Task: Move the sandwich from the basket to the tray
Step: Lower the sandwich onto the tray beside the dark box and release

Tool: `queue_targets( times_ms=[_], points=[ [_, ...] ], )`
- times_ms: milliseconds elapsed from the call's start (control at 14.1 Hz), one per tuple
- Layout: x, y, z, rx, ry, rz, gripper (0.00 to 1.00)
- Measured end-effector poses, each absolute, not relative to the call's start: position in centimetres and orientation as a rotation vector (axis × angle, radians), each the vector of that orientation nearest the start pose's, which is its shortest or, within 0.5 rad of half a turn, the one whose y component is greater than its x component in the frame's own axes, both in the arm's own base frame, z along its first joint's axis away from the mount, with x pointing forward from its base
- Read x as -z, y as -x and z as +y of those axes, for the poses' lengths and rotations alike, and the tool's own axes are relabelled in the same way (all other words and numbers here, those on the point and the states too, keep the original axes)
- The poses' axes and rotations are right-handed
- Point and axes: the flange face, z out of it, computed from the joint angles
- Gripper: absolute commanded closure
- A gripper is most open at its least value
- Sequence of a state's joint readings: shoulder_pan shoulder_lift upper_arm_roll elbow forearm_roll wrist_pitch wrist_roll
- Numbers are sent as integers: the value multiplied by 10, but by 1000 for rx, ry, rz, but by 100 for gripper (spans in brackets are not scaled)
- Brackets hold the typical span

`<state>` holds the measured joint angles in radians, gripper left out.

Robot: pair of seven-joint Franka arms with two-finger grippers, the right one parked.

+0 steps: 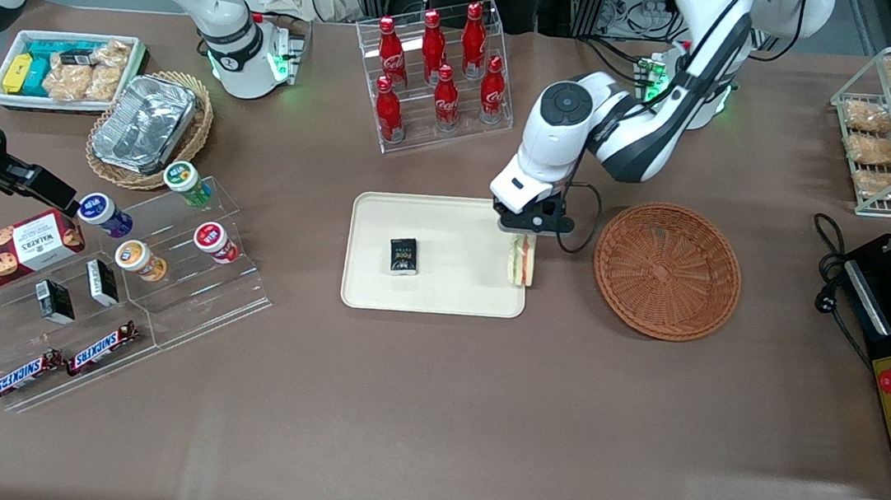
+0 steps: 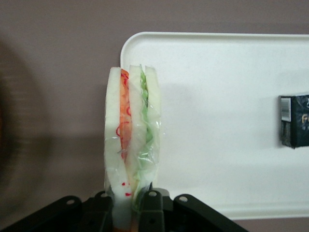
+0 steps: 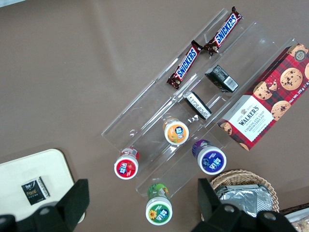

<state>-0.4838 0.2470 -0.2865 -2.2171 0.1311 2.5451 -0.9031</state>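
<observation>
The sandwich [image 1: 521,260], a white-bread wedge with green and orange-red filling in clear wrap, is held in the air over the rim of the cream tray [image 1: 450,288] that faces the basket. My left gripper [image 1: 529,224] sits directly over it, shut on the sandwich. In the left wrist view the black fingers [image 2: 153,209] clamp the sandwich [image 2: 133,125] at its base, and the wedge straddles the tray [image 2: 217,87] border, partly over bare table. The reddish-brown wicker basket [image 1: 667,271] lies beside the tray toward the working arm's end, with nothing in it.
A small black box [image 1: 403,256] lies on the tray near its middle, also seen as the black box [image 2: 294,120]. A rack of red bottles [image 1: 439,75] stands farther from the front camera than the tray. Acrylic snack shelves [image 1: 162,270] lie toward the parked arm's end.
</observation>
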Motion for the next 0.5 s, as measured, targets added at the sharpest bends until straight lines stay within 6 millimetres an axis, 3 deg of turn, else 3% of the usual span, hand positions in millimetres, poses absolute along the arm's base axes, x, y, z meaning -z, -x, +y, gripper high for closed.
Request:
queue_targets(
  times_ms=[496],
  points=[
    [-241,-401,-401,112,3233,-57,100]
  ],
)
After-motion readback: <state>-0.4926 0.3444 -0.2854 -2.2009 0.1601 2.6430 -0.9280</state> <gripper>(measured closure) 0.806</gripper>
